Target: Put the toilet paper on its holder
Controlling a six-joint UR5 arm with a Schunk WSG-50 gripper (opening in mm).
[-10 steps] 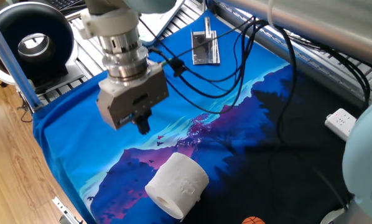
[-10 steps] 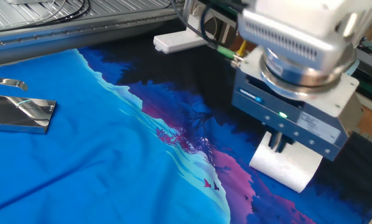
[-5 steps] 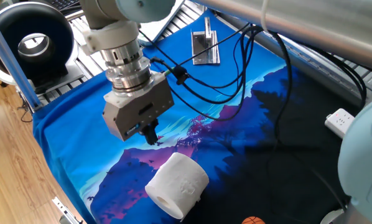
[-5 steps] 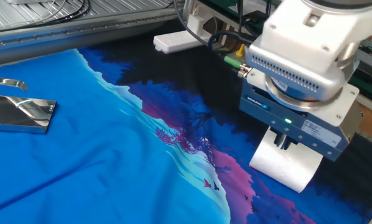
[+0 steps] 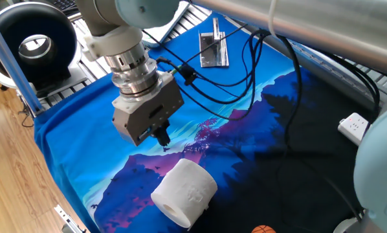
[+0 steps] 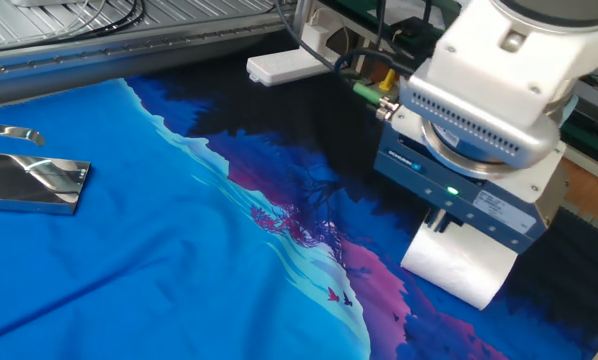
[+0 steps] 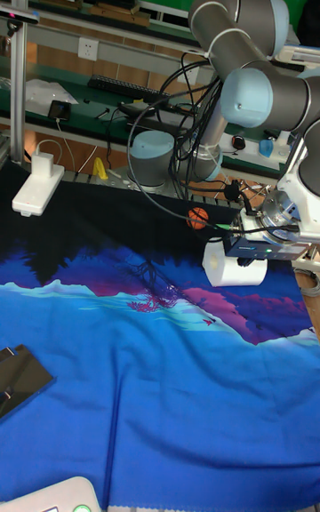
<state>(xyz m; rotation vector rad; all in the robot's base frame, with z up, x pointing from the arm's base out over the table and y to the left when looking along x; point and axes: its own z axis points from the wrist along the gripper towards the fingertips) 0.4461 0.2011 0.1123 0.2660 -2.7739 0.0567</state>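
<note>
I'm on the approach, my gripper (image 5: 162, 136) with jaws nearly together above the toilet paper (image 5: 184, 191); next I must open and descend.

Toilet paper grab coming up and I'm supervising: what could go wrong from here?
The toilet paper lies on its side, so the claw descending beside it could nudge it rolling. The cables hang between claw and holder and might snag during the carry.
</note>
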